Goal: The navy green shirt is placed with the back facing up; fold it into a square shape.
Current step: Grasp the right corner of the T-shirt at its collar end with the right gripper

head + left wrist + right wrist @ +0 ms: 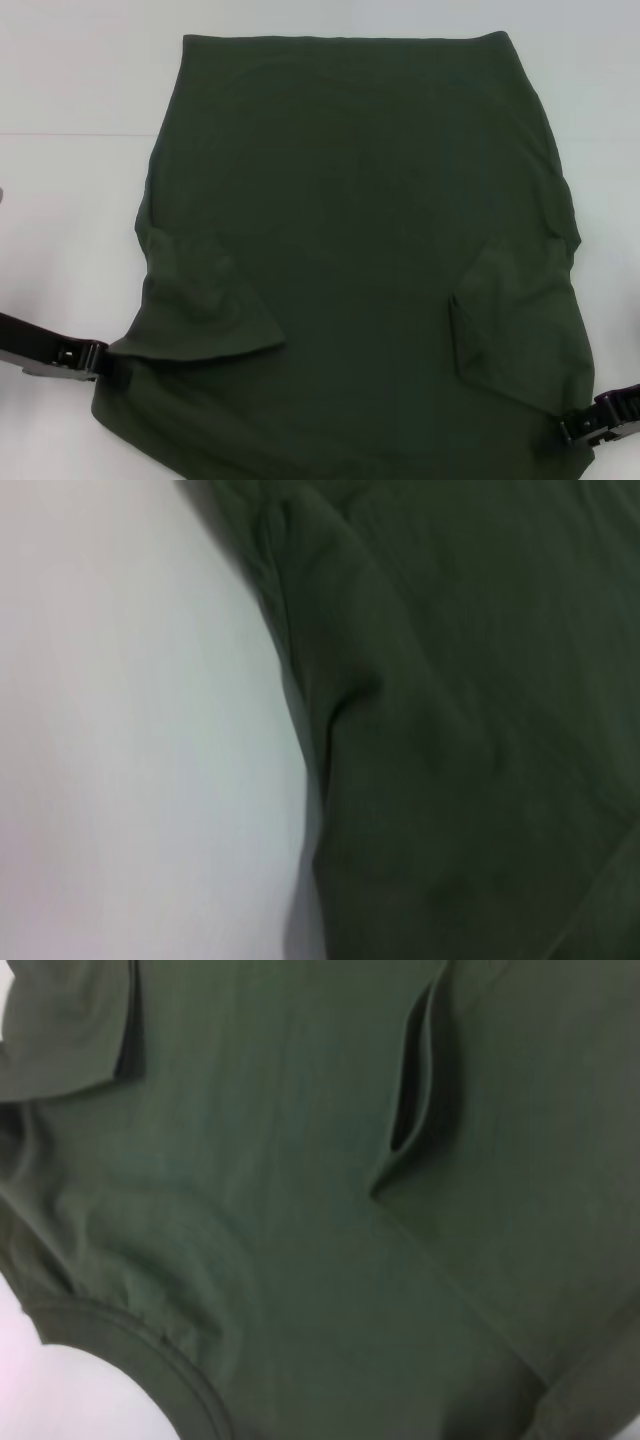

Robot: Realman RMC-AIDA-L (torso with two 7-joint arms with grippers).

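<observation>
At the shirt's near corners, the left claw [112,368] pinches and the right claw [572,430] is closing on the navy green shirt [360,230], sleeves folded inward, likely for a lengthwise fold across the desk [70,170].

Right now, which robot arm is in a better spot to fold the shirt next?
Neither clearly: the left gripper and right gripper each sit at a near shoulder corner of the navy green shirt, so both would lift together.

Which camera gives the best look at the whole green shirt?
The head view: it shows the navy green shirt almost entire, both sleeves folded inward. The left wrist view shows only one edge; the right wrist view shows the neckline and sleeve folds close up.
</observation>
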